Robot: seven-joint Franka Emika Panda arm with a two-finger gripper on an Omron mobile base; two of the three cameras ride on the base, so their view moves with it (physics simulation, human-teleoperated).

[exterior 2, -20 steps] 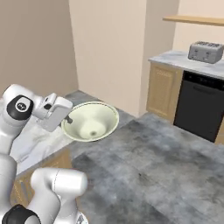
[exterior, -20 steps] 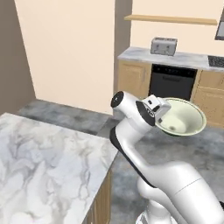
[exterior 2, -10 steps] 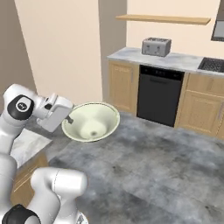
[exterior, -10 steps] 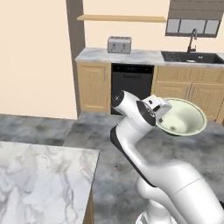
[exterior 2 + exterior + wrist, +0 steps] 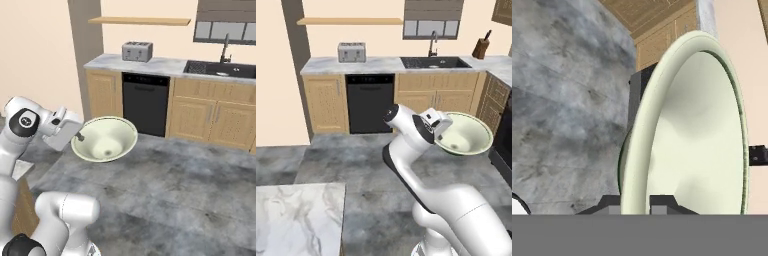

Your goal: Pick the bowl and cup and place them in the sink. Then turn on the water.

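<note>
The pale cream-green bowl (image 5: pixel 465 136) hangs in the air over the grey floor, tilted, with my gripper (image 5: pixel 441 131) shut on its near rim. From the right base view the bowl (image 5: pixel 105 139) sits just right of my gripper (image 5: pixel 79 136). In the hand view the bowl (image 5: pixel 697 135) stands edge-on, its rim pinched between my gripper (image 5: pixel 636 204). The black sink (image 5: pixel 433 62) lies in the far counter under a dark gooseneck faucet (image 5: pixel 432 44); the sink (image 5: pixel 222 69) and faucet (image 5: pixel 225 47) are at the far right in the right base view. The cup is out of view.
A toaster (image 5: pixel 351 51) stands on the far counter above a black dishwasher (image 5: pixel 370 102). A knife block (image 5: pixel 481 47) sits right of the sink. A white marble counter (image 5: pixel 296 220) is at the lower left. Open grey floor lies between me and the cabinets.
The whole picture has swung: the base has turned, bringing the far counter with the sink into view. The bowl stays in my shut gripper, unchanged relative to the arm.
</note>
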